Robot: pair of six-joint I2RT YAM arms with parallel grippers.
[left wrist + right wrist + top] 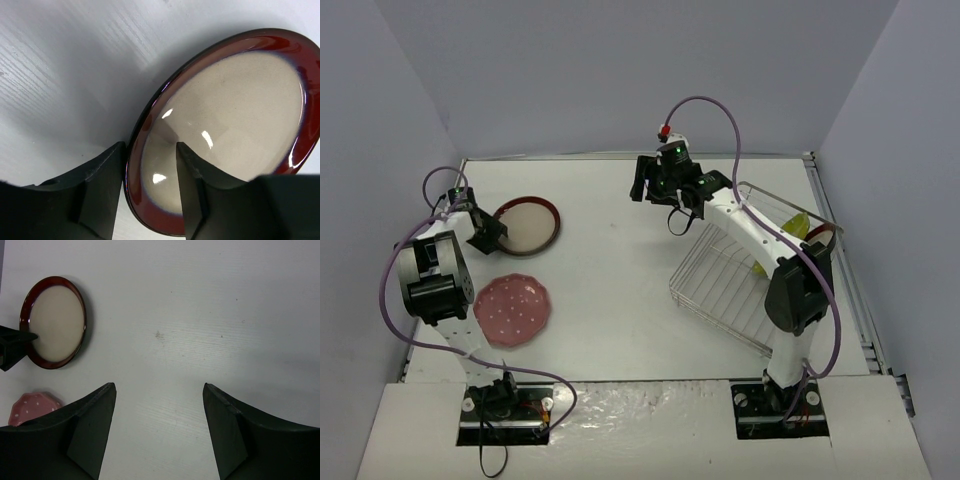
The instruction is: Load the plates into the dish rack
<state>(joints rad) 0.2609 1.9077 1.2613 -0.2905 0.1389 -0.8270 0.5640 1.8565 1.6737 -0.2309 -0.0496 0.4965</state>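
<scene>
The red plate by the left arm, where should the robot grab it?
Probably the rim nearest the left gripper, from that side. The red plate lies flat on the table, too wide to span, so only its thin raised edge fits between fingers. That gripper is open with one finger outside the rim and one over the beige centre.

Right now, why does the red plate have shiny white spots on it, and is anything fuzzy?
Left wrist view: reflected light makes three small white glints on the red-rimmed plate, and the close left fingers look dark and soft-edged. Right wrist view: the right fingers are dark too, the table sharp. Top view: even light, faint shadows.
</scene>
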